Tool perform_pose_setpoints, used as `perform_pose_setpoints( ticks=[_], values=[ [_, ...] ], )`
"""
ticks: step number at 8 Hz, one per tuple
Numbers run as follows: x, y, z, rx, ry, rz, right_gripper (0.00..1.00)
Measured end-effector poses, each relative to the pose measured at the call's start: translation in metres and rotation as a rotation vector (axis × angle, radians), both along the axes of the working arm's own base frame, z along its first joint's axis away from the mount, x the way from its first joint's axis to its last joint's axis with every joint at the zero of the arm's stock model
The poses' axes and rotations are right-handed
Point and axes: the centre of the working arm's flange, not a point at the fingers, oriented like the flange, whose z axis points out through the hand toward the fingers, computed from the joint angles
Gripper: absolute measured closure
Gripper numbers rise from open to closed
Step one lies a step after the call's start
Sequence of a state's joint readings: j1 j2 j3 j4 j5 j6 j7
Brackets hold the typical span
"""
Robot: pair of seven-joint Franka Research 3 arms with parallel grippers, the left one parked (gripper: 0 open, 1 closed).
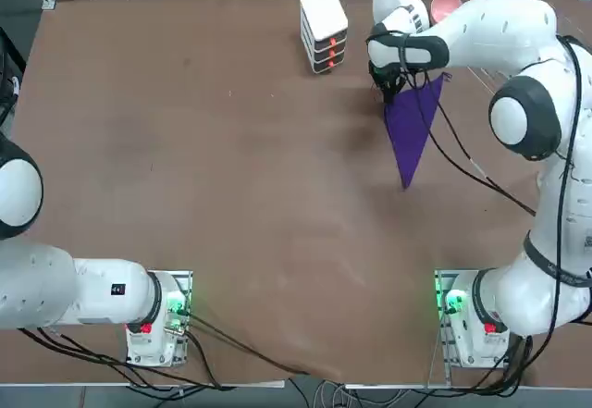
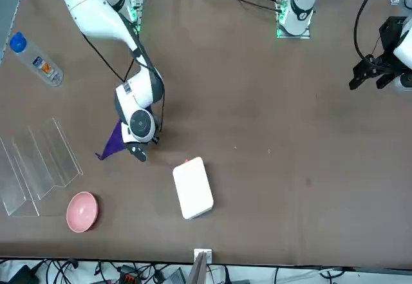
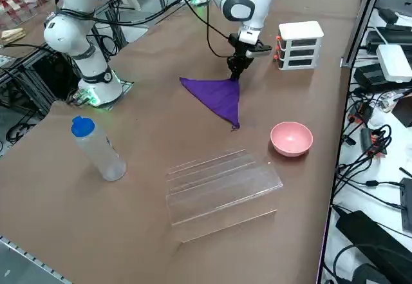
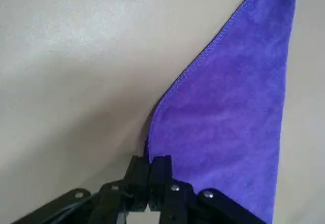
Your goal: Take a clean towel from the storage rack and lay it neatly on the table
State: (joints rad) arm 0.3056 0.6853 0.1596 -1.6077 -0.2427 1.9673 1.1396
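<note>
Near to far from the raised side camera:

Closest, the storage rack (image 3: 219,190) of see-through panels, with no cloth left on it. So the first half of the job judged done: towel already out of the rack. Just past the rack, a clear plastic bottle with a blue cap, standing upright on the brown counter.

Next, a pink bowl (image 3: 291,138), apart from the rack and clear of the cloth.

Then the purple towel (image 3: 215,97), near the middle of the right arm's side of the counter, well apart from the rack. Spread as a long triangle rather than a rectangle, so probably folded over or bunched along one edge; most of it lying on the counter, one corner pinched up.

At that raised corner, the right claw (image 3: 234,70), pointing down and clamped shut on the towel's tip; wrist camera confirms both fingers (image 4: 161,169) pressed together with the cloth edge between them.

Farthest, a white stacked box (image 3: 300,44) with red-orange marks, beside the claw but not touching it.

Remaining, by this reading: lowering the pinched corner, flattening the cloth into a neat shape, letting go and pulling clear. Roughly past halfway, but the tidy laying-out not yet done.
</note>
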Motion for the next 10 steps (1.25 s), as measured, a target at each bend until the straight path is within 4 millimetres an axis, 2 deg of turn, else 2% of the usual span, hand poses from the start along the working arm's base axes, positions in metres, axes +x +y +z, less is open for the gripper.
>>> perform_pose_setpoints(
  ticks=[3,6,8,9,10],
  values=[
    [0.0,-0.0001,0.0,0.0,0.0,0.0,0.96],
    [0.0001,-0.0002,0.0,0.0,0.0,0.0,0.9],
    [0.0002,-0.0005,0.0,0.0,0.0,-0.001,0.94],
    [0.0002,-0.0005,0.0,0.0,0.0,-0.001,0.99],
    [0.0006,-0.0013,0.0,0.0,0.0,-0.002,0.99]
  ],
)
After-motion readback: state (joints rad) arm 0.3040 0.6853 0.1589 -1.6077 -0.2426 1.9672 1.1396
